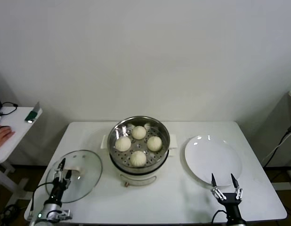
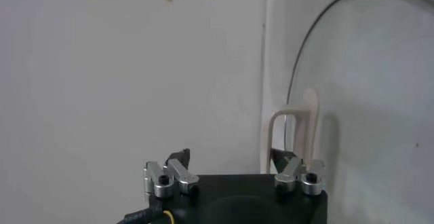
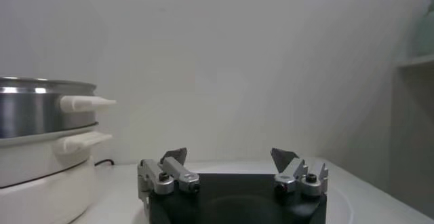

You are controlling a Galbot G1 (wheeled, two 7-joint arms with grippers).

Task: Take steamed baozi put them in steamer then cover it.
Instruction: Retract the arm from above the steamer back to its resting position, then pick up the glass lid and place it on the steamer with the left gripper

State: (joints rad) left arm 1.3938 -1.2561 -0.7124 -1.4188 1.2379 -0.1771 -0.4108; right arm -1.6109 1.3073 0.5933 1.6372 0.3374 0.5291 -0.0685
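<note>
Hovering my open left gripper (image 1: 64, 168) over glass lid (image 1: 84, 181) handle lower left, baozi (image 1: 138, 158) loaded; right gripper (image 1: 223, 182) open, idling lower right.

Open left end effector (image 2: 230, 161) beside cover (image 2: 352, 110)

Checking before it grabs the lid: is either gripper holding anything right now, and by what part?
Nothing is held. The left gripper is open over the glass lid, near its handle. The right gripper is open by the plate.
</note>
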